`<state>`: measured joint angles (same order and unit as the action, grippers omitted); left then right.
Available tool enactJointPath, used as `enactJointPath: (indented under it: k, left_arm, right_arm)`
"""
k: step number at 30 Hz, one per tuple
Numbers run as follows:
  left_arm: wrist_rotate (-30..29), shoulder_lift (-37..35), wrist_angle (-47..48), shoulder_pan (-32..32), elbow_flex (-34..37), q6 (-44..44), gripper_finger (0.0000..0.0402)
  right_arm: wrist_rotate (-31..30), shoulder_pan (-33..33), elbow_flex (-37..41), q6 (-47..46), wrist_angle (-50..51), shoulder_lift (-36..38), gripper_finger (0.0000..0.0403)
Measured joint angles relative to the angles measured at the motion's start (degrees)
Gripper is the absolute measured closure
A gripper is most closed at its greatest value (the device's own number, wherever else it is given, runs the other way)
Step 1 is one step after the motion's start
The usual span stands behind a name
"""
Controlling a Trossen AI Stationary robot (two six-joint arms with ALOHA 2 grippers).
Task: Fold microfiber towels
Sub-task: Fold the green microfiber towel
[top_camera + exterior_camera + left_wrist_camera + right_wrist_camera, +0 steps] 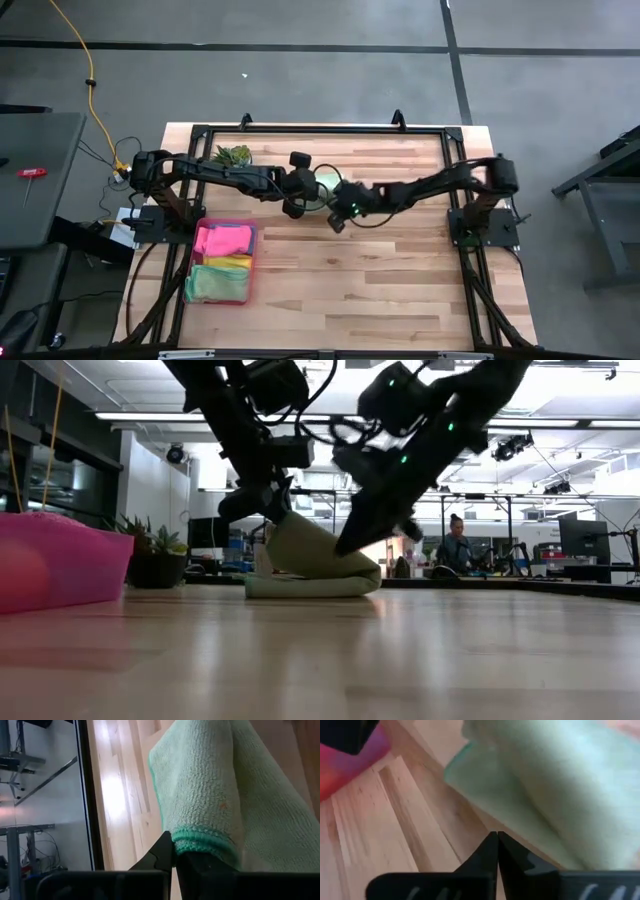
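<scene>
towel in work: a pale green towel (312,565) is found at the far middle of the table (400,290), one part lying folded on the wood, another part lifted up from it in a slope
left tool: the left tool (172,851) is seen pinched shut on the towel's hemmed edge, which is held raised above the table
right tool: the right tool (497,842) is seen with its fingers pressed together and nothing visibly between them; it is placed just beside the towel, over bare wood
key relation: the towel lies between the two tools, nearer the left one, which already has it; from the right tool it lies ahead and slightly to one side, its folded edge running across that tool's line of approach
next move, as judged: the raised edge probably has to be carried over the flat part; the right tool would have to be opened before any hold is possible
other towels: a pink (222,240), a yellow (230,262) and a green towel (215,283) are kept in the pink tray (252,262), well apart at the left
view contrast: the towel's lift is shown only by the low view; in the high view it is largely hidden under the arms; the grip on the hem is proved only by the left wrist view
</scene>
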<state>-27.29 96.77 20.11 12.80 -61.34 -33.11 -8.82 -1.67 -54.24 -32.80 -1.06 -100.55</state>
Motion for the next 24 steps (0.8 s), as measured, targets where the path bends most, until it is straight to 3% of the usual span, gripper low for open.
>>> enactJointPath:
  k: [3, 7, 15, 24]
  left_arm:
    - [0.02, 0.00, -0.13, 0.00, 0.00, 0.10, 0.0401]
    - [0.04, 0.00, -0.14, 0.00, 0.00, 1.35, 0.0401]
    - [1.76, 0.00, -0.60, 0.00, 0.00, 2.56, 0.0401]
    - [1.95, 0.00, -0.45, 0.00, 0.00, 2.99, 0.0401]
  right_arm:
    - [-1.71, 1.63, 0.01, -2.12, -7.15, -4.88, 0.0398]
    - [-9.81, 3.18, 0.00, -9.41, -12.86, -8.98, 0.0401]
    - [-22.64, 4.02, 0.00, -17.67, -14.62, -11.00, 0.0402]
    - [-20.71, 2.14, 0.00, -19.20, -13.04, -13.06, 0.0403]
